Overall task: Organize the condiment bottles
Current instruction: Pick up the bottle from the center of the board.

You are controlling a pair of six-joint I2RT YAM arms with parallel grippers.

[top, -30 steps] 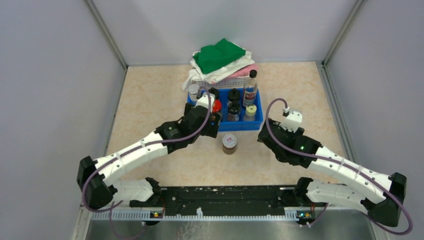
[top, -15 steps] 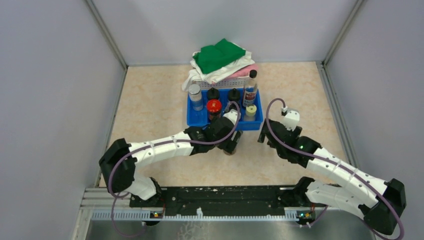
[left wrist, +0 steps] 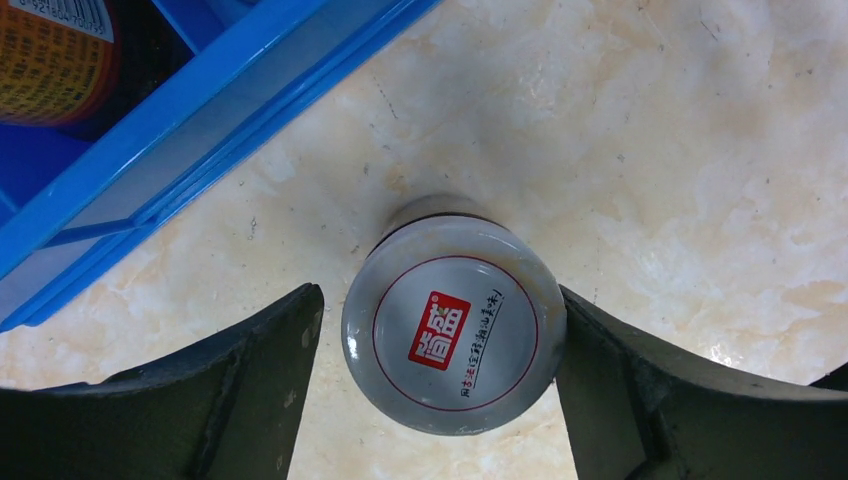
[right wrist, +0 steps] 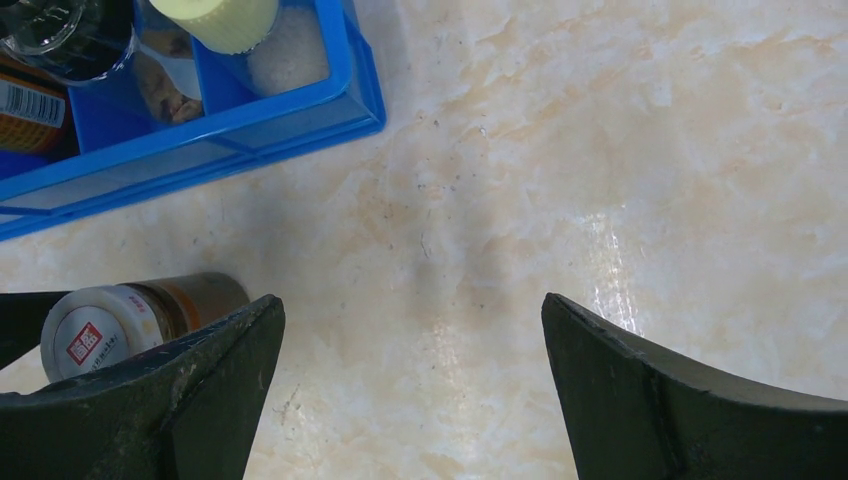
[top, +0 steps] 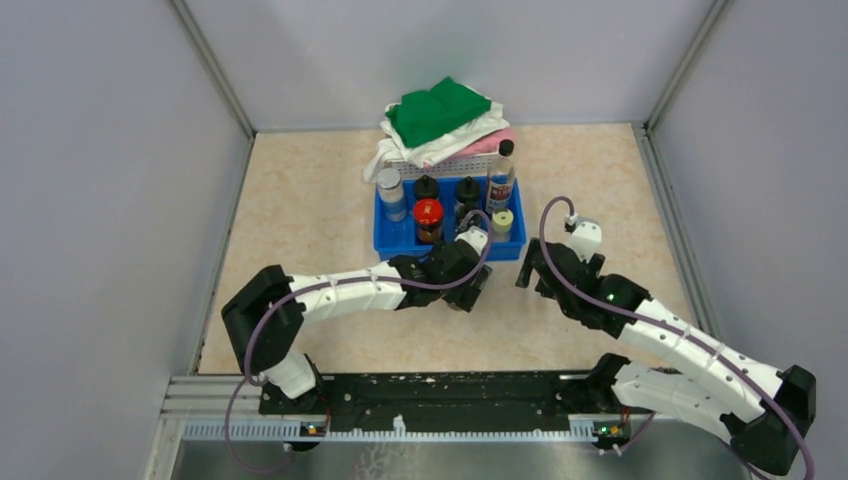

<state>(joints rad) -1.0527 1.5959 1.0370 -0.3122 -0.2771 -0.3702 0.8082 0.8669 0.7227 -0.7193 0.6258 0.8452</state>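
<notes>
- Left hand [left wrist: 437,312] is open and not gripping. Its two dark fingers [left wrist: 250,380] sit either side of a silver-lidded jar [left wrist: 453,338], low centre of the left wrist view.
- There is a gap between the lid and the frame-left finger. The frame-right finger is at the lid's edge; can't tell if it touches.
- The jar stands upright on the bench [left wrist: 680,150], outside the blue tray [left wrist: 200,120] and near its front wall. The lid has a red square logo inside a thin red ring.
- Top view: the left arm reaches across to mid-frame, and its hand covers the jar just below the tray's front edge.
- Right hand [right wrist: 410,330] is open, fingers spread wide over the bench, to frame right of the left hand in the top view.
- Right wrist view: the same jar shows at lower left with amber-brown sides, partly behind the frame-left finger.
- In the tray, top view, all upright:
  - clear jar with silver cap [top: 389,188] at the upper left
  - red-capped jar [top: 428,212] below it, towards centre
  - two black-capped bottles [top: 467,188] in the back row
  - tall bottle with blue-red label [top: 500,178] at the upper right
  - cream-capped bottle [top: 502,222] at the lower right
- White basket [top: 440,163] heaped with cloths [top: 438,110] sits against the tray's far side, upper centre.
</notes>
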